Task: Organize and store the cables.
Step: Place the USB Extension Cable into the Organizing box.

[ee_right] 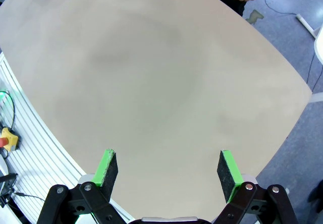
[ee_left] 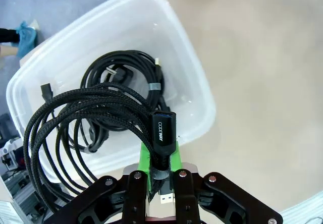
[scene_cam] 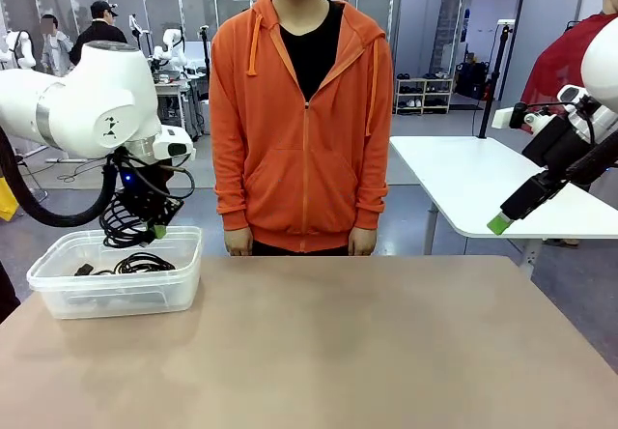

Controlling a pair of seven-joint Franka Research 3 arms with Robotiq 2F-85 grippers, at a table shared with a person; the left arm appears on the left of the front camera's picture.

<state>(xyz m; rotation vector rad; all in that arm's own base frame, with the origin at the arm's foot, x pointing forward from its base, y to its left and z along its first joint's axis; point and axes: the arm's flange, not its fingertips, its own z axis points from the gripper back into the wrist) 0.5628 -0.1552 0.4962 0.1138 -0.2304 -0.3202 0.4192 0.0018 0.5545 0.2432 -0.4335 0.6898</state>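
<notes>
Above the clear plastic bin [scene_cam: 116, 276] at the bench's [scene_cam: 319, 352] left end, your left tool [ee_left: 161, 176] is clamped on a coiled braided cable [ee_left: 75, 128] by its plug end, the loop dangling straight over the bin's opening, so the drop looks to be directly downward. Your left wrist view reveals what the front view also shows: another coiled cable [ee_left: 123, 77] already lying inside. Your right tool [ee_right: 167, 168] hangs with jaws spread wide and nothing between them, well apart over bare bench, while a person [scene_cam: 301, 110] in orange stands at the far side.
</notes>
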